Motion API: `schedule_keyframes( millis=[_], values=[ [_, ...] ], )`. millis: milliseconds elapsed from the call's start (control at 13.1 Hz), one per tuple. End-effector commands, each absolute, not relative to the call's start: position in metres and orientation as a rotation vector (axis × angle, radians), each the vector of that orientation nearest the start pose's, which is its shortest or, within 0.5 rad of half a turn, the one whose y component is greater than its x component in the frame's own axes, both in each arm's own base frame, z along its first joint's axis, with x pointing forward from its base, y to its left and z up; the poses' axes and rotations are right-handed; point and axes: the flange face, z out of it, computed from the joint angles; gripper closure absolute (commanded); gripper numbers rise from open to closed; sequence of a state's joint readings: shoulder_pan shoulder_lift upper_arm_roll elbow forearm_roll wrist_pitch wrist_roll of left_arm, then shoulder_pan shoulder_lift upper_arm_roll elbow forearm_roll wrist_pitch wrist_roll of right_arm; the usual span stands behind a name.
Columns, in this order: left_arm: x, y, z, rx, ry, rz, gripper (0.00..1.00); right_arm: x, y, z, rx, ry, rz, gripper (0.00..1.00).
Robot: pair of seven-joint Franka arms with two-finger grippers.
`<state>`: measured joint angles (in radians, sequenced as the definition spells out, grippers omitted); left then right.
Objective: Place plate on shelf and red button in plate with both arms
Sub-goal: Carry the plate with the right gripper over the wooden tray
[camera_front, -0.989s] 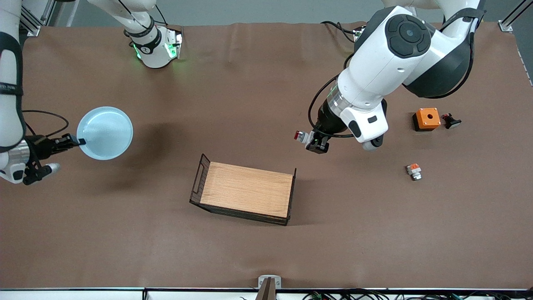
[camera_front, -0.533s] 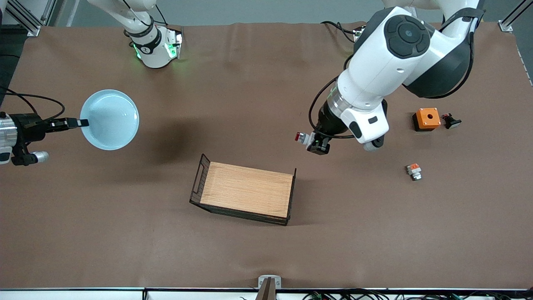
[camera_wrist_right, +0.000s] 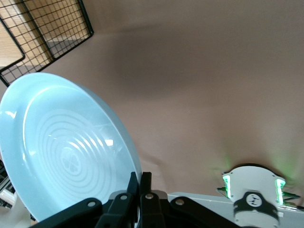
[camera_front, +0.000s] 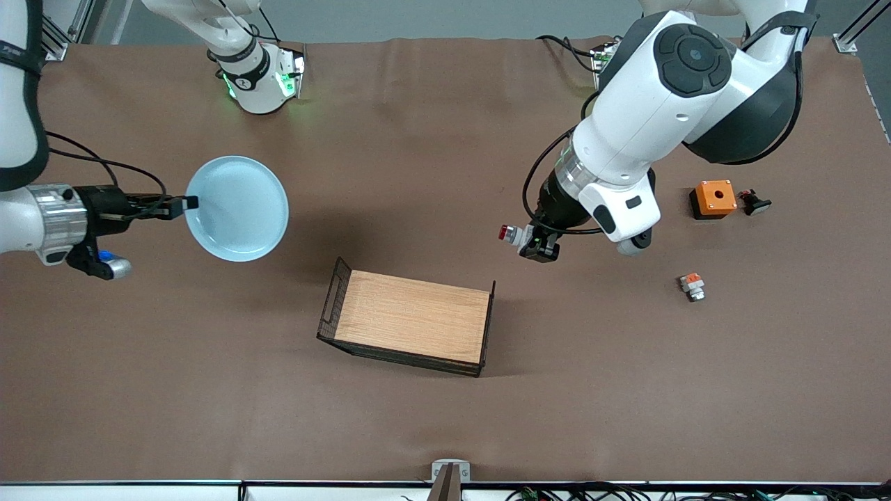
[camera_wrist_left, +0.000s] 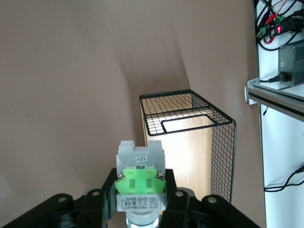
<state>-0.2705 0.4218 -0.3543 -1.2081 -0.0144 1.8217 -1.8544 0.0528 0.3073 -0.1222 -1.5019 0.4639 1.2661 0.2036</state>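
Observation:
My right gripper [camera_front: 186, 204] is shut on the rim of the pale light-blue plate [camera_front: 240, 209] and holds it in the air over the table toward the right arm's end; the plate [camera_wrist_right: 61, 152] takes up the left part of the right wrist view, its rim pinched by my right gripper [camera_wrist_right: 142, 183]. My left gripper [camera_front: 530, 241] is shut on the red button [camera_front: 510, 234], grey-white with a reddish end, over the bare table beside the wooden tray [camera_front: 411, 323]. The left wrist view shows the button's green patch [camera_wrist_left: 140, 180] between the fingers [camera_wrist_left: 105, 187], with the tray [camera_wrist_left: 185, 142] below.
An orange box with a hole [camera_front: 713, 198] and a small dark piece [camera_front: 754, 202] lie toward the left arm's end. A grey piece with an orange patch [camera_front: 692, 285] lies nearer the front camera than them. The tray has black wire-mesh ends.
My right arm has carried the plate toward the tray, across the table from the right arm's end. My left gripper with the button has shifted slightly nearer the tray.

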Motion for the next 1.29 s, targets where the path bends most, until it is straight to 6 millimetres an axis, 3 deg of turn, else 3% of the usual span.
schedule_keyframes(
  millis=[0, 609, 913, 1065, 1217],
  values=[
    [0.596, -0.359, 0.575, -2.701, -2.051, 0.114, 1.0, 0.588, 0.075, 0.496, -2.647, 0.435, 0.737, 0.99],
    [0.601, -0.355, 0.572, -2.693, -2.059, 0.106, 1.0, 0.587, 0.172, 0.508, -2.63, 0.594, 0.66, 0.99],
    [0.6, -0.359, 0.573, -2.703, -2.056, 0.106, 1.0, 0.579, 0.214, 0.493, -2.582, 0.712, 0.549, 0.99],
    [0.589, -0.385, 0.569, -2.743, -2.017, 0.113, 1.0, 0.573, 0.239, 0.472, -2.573, 0.752, 0.446, 0.99],
    [0.584, -0.396, 0.57, -2.752, -2.006, 0.113, 1.0, 0.568, 0.263, 0.456, -2.557, 0.788, 0.348, 0.99]
  ],
)
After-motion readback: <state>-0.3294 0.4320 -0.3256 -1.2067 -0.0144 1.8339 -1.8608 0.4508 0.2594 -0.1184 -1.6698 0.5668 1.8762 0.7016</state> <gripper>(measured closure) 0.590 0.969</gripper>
